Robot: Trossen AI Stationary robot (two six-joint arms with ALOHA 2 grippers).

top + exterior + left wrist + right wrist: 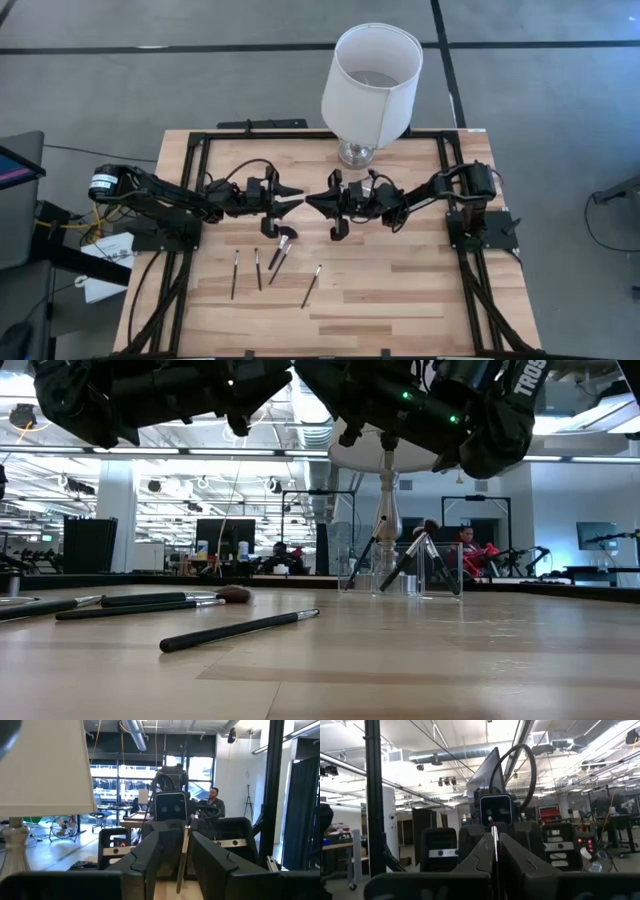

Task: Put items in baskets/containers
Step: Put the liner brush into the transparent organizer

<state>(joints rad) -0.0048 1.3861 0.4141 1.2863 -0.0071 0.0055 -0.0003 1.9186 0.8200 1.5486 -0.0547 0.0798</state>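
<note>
Both grippers hover nose to nose above the table's middle: my left gripper [296, 201] [176, 851] and my right gripper [313, 203] [494, 852]. The right one is shut on a slim dark makeup brush [493, 831]. The left one is open, and its fingers stand on either side of that brush [183, 847] without touching it. Several more brushes [257, 268] lie flat on the wood near the front, one with a wider head [284, 243]. In the low view a clear tray [441, 570] stands farther back, with brushes [405, 565] leaning inside it. My right gripper pinches the brush's thin handle [494, 842] between its two fingers. The fingers come in level from the table's right side and point along the handle. The brush is lifted clear of the table; which end of it is held cannot be told.
A tall white lampshade [371, 70] on a glass base [358, 152] stands at the table's far edge, just behind the grippers. Loose brushes [238, 630] lie in front of the left arm. Bare wood [420, 290] stretches along the near right.
</note>
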